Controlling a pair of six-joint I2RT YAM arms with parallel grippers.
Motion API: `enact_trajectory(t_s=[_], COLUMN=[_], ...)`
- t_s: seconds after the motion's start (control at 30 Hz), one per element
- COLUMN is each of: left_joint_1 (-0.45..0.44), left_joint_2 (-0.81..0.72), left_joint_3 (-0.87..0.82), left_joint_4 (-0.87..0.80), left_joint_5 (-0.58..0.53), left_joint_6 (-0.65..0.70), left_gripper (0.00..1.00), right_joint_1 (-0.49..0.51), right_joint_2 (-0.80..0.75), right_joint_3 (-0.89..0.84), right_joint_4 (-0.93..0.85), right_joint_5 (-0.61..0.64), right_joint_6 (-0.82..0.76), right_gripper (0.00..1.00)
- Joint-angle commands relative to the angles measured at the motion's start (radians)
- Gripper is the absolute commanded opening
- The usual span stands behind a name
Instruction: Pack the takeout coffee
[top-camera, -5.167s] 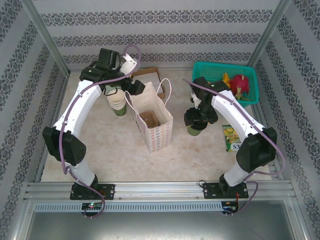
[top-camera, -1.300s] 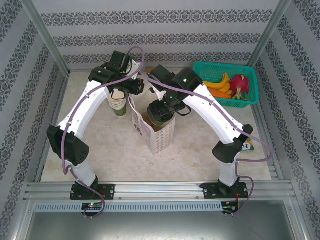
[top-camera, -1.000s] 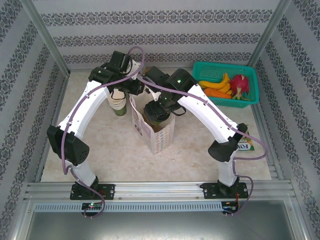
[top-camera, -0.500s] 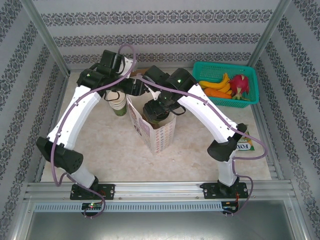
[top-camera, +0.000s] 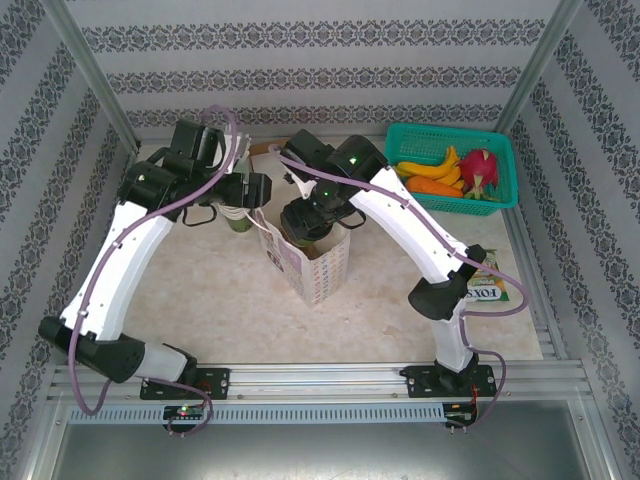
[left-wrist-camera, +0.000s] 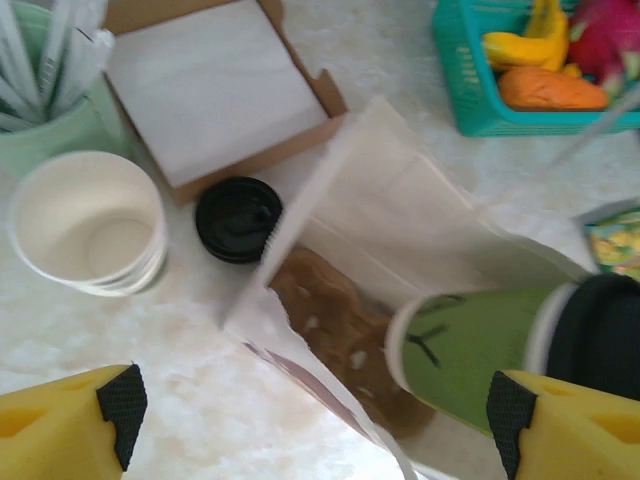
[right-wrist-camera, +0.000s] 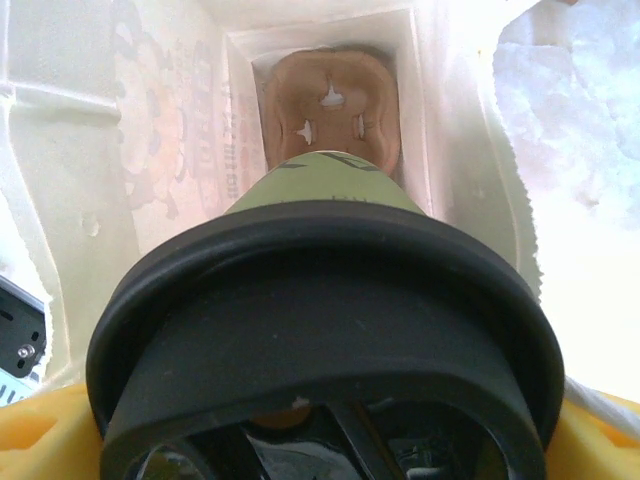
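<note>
The takeout coffee plugs the paper bag (cup stack close beside).

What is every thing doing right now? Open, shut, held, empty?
takeout coffee: lid on, held, partly inside the bag
paper bag: upright, open
cup tray: at the bag's bottom, visible slots empty
stack of cups: upright, lidless
loose lid: lying flat, on no cup
napkin box: open
left end effector: open, holding nothing
right end effector: gripping the takeout coffee

White links, black joints, purple cables (green lights), yellow black-padded tool fingers
</note>
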Motion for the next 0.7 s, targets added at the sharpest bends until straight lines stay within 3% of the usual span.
enact_trajectory(t_s=[0.0,0.23,0.33,0.43,0.57,0.67], left_joint_1=[-0.003,-0.002,-0.003,-0.002,-0.003,-0.003], left_joint_2=[-0.039,-0.050,-0.050,-0.039,-0.019,-0.017], left_joint_3=[-0.047,-0.075,-0.078,-0.079,-0.071,-0.071], left_joint_4=[0.048,0.042,0.050,0.057,0.066,0.074], left_joint_5=[0.140,0.179,0.181,0.210,0.240,0.244], left_joint_6=[-0.070,-0.064,-0.059,-0.055,-0.055,-0.055], left_gripper=[0.88,0.75,0.63,0.46,0.11,0.01], right_joint_1=[0.016,0.020,0.020,0.024,0.034,0.035], right_joint_2=[0.010,0.044,0.056,0.061,0.059,0.043], right_joint_3=[0.036,0.067,0.080,0.089,0.139,0.144], right_joint_4=[-0.043,-0.035,-0.030,-0.021,-0.029,-0.037], right_joint_5=[-0.036,-0.067,-0.078,-0.090,-0.073,-0.025], right_joint_6=[0.008,0.003,0.009,0.014,0.027,0.042], right_gripper=[0.57,0.57,0.57,0.57,0.57,0.57])
